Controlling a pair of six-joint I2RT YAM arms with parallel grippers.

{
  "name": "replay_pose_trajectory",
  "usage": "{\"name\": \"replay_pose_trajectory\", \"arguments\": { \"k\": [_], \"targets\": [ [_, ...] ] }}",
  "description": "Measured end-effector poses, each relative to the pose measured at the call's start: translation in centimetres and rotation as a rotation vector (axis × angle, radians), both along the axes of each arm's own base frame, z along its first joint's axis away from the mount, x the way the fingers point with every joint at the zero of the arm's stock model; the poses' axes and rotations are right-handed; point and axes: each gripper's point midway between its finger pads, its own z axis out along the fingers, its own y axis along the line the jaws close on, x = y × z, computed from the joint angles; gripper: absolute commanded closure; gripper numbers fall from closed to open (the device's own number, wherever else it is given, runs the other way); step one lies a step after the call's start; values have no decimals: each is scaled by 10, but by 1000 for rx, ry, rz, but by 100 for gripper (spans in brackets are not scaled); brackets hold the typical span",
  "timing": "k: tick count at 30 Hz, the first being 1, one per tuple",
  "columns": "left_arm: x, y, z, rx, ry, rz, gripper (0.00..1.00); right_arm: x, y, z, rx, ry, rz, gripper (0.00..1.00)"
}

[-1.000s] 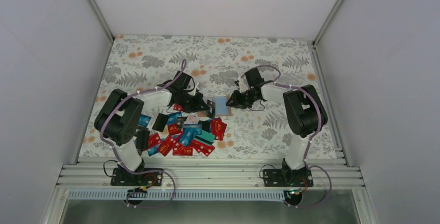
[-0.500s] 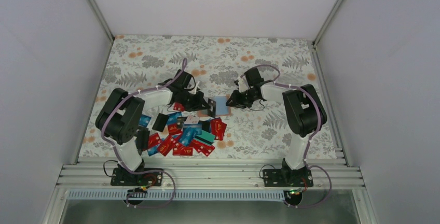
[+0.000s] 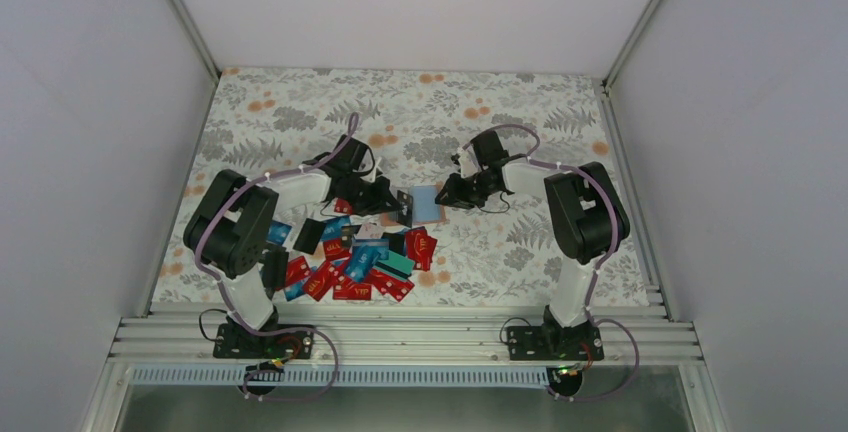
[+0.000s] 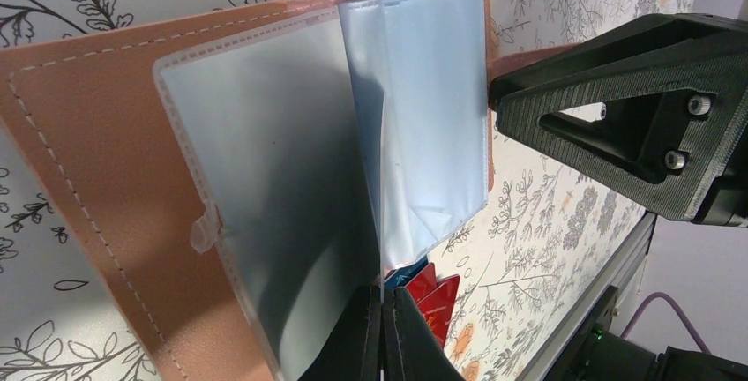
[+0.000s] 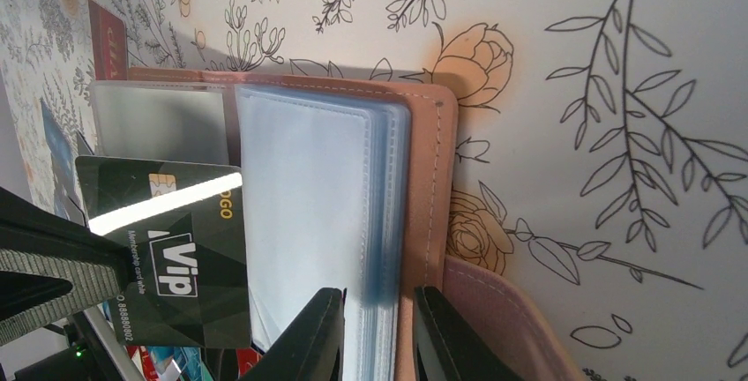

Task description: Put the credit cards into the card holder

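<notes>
Open holder (image 3: pixel 427 203) mid-bench (image 3: pixel 300 112), right tool (image 5: pixel 377 332) part open at its clear sleeves (image 5: pixel 309 205), left tool (image 4: pixel 381 335) pressed on black card (image 5: pixel 168 262) at holder's 9 o'clock, cards (image 3: pixel 350 264) heaped at 7 o'clock

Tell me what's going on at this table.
Two robot arms are loading cards into a card holder that lies open on the table. The right arm has its jaws part open at the holder's stack of clear sleeves. The left arm has its jaws shut on a black card at the open pages, not yet in a sleeve. A heap of cards waits nearby.
</notes>
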Motion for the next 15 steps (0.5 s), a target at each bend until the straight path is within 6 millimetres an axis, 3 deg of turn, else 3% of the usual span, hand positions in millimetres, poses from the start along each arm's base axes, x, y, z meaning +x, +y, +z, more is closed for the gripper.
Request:
{"name": "replay_pose_trajectory", "arguments": {
  "k": [15],
  "targets": [
    [4,-5,3,-11,-17,-37,98,0,1,0,2,0,11,77]
  ]
}}
